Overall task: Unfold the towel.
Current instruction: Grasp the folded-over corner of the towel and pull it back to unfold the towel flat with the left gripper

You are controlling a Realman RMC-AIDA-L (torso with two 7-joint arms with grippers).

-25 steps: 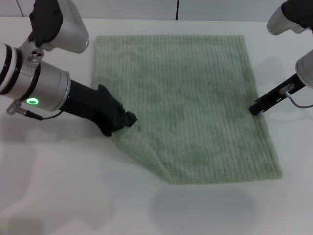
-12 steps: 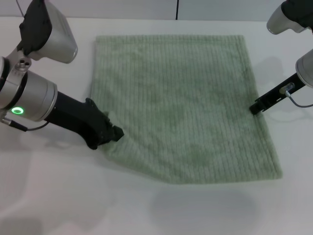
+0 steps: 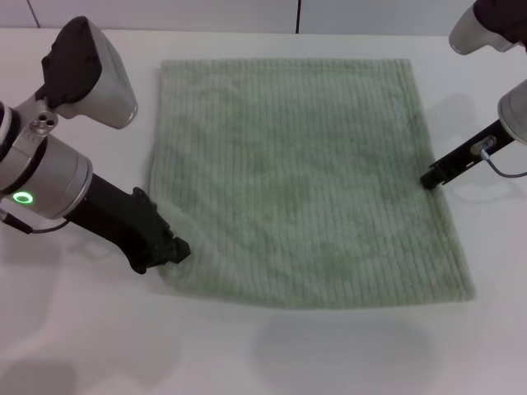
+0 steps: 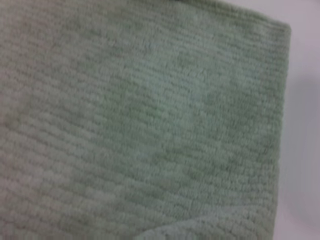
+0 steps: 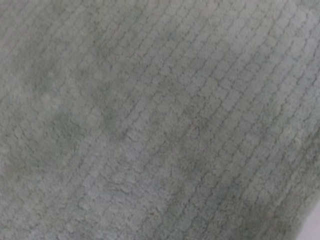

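Note:
The pale sage-green ribbed towel (image 3: 305, 173) lies nearly flat on the white table (image 3: 346, 354). My left gripper (image 3: 171, 251) is at the towel's near left corner, low on the table and shut on that corner, which is still slightly bunched. My right gripper (image 3: 429, 180) is at the middle of the towel's right edge, its dark tip shut on the hem. The left wrist view shows the towel (image 4: 150, 125) close up, with a hemmed edge and a small raised fold. The right wrist view is filled by the towel (image 5: 150, 125).
Bare white tabletop surrounds the towel on the left (image 3: 74, 329), right and near sides. A pale wall panel (image 3: 165, 12) runs along the far edge of the table, just behind the towel's far hem.
My left gripper has pulled the folded near left corner outward, to the left and towards me, so the diagonal fold has opened and the towel lies flatter. The right gripper has not moved.

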